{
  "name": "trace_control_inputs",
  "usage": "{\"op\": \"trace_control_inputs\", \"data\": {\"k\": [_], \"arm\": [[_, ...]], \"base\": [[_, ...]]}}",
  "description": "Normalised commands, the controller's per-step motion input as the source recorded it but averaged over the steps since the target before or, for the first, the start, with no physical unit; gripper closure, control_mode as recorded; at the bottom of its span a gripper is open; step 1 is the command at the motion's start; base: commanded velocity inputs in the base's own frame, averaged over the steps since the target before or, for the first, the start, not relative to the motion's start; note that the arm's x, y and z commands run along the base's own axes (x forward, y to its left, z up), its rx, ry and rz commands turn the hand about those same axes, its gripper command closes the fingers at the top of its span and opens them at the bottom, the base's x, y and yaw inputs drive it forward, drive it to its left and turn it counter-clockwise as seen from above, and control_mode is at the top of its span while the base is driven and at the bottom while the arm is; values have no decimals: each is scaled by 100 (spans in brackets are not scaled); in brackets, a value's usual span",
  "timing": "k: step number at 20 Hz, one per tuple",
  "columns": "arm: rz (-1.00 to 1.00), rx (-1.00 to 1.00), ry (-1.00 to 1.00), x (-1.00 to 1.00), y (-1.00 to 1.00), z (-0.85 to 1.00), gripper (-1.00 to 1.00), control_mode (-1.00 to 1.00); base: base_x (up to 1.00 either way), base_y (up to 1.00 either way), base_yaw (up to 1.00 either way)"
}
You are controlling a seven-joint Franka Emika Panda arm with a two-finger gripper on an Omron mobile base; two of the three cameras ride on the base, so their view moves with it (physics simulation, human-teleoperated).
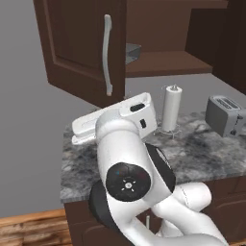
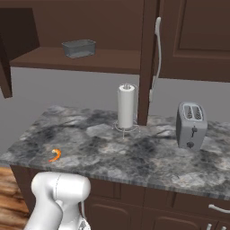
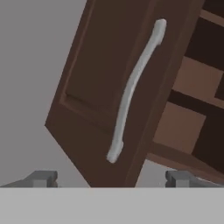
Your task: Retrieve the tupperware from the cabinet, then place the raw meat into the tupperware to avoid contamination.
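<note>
Hanging released, gripper [image 3: 111, 178] jaws spread wide before the cabinet [image 1: 77, 43] door handle [image 3: 131, 87]. Sitting on the cabinet shelf: tub [image 2: 79, 48], likely light, rigid, slick-walled; judging best pinched across one rim wall.

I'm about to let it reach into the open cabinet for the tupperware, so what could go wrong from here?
1. The open cabinet door swings out beside the arm; the open gripper sits close to its handle and might clip it when turning toward the shelf.
2. The tupperware sits on the shelf, so a grasp may push it deeper.
3. The raw meat lies near the counter's front edge and could get knocked off.
</note>
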Motion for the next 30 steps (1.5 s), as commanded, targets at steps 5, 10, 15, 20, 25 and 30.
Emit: {"op": "trace_control_inputs", "data": {"k": [5,10,15,20,25,30], "arm": [[0,12,13,-60,-57,19,-100,-100],[0,11,19,-46,-66,7,-100,-100],[0,16,22,-10,-79,4,-100,-100],[2,18,23,6,-73,6,-100,-100],[17,12,7,31,-41,0,-100,-100],[23,9,1,47,-29,-15,-100,-100]], "base": [[0,0,0],[0,0,0],[0,0,0],[0,0,0],[0,0,0],[0,0,0]]}}
